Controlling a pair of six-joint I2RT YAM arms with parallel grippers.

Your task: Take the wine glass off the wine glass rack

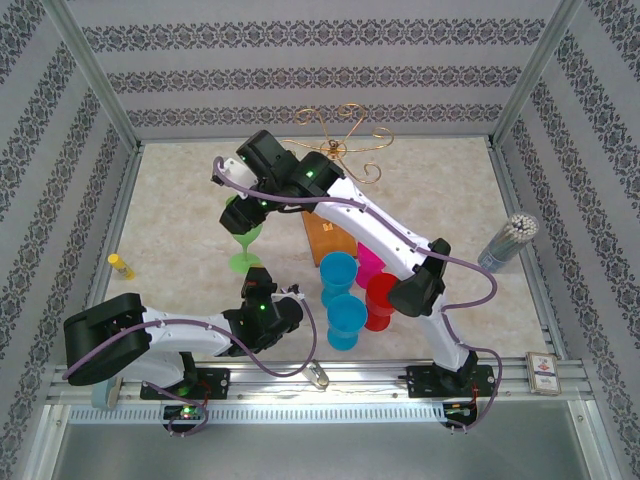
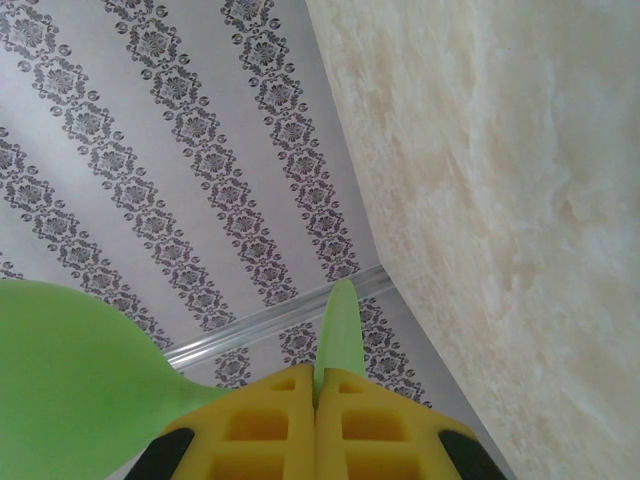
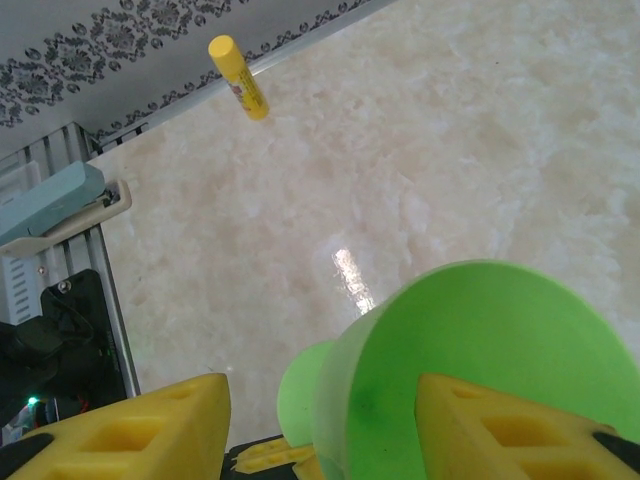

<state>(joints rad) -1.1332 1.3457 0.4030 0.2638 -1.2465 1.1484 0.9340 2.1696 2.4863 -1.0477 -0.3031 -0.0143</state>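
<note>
The green wine glass (image 1: 245, 238) stands upright off the rack, over the table left of centre. My left gripper (image 1: 256, 287) is shut on the thin edge of its foot (image 2: 340, 330), and the bowl (image 2: 70, 370) bulges at the left of the left wrist view. My right gripper (image 1: 238, 205) is open at the bowl (image 3: 480, 330): one finger (image 3: 500, 430) sits inside the rim, while the other finger (image 3: 150, 430) stands clear of the wall. The wine glass rack (image 1: 345, 135) shows its gold curled arms at the back, its wooden base (image 1: 324, 240) partly hidden by the right arm.
Two blue cups (image 1: 340, 295), a red cup (image 1: 381, 300) and a pink cup (image 1: 370, 265) crowd the middle near the rack base. A yellow tube (image 1: 121, 265) lies at the left edge. A grey holder of sticks (image 1: 508, 240) stands right. A small box (image 1: 541, 372) rests on the front rail.
</note>
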